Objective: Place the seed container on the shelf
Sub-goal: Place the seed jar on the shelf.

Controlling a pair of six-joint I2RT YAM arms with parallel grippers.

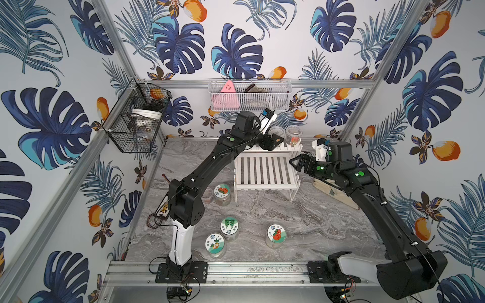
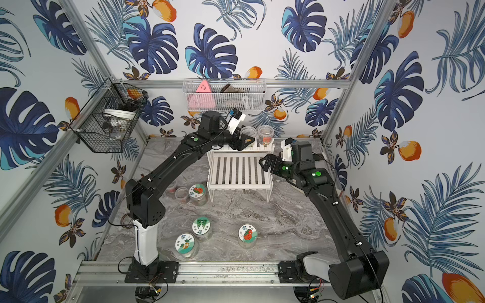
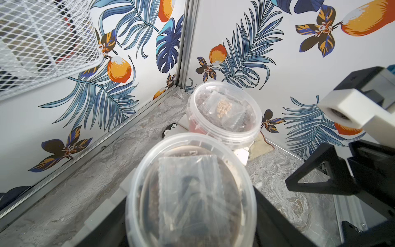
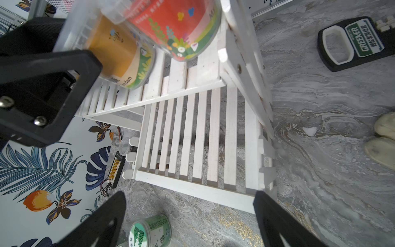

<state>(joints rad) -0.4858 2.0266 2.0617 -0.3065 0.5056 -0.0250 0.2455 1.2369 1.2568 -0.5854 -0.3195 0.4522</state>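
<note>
Seed jar (image 1: 276, 130) clamped in left claw (image 1: 275, 138), at the shelf (image 1: 265, 170) upper tier; can't tell if it's seated. Red-label jar (image 1: 293, 135) just beside that claw, same tier. Right claw (image 1: 296, 161) wide open, near lower tier's end.

The shelf (image 1: 265, 170) stands at twelve o'clock on the surface (image 1: 301, 223), against the rear wall. At its upper tier the seed container (image 1: 277, 130) sits in the left claw (image 1: 274, 139), with a second container (image 1: 293, 133) at its three o'clock. The right claw (image 1: 298, 162) hangs at the shelf's three o'clock. One jar (image 1: 222, 194) stands at the shelf's eight o'clock. Another jar (image 1: 229, 228) and a nearer jar (image 1: 215, 245) lie toward the surface's seven, and a last jar (image 1: 277, 236) toward five.
</note>
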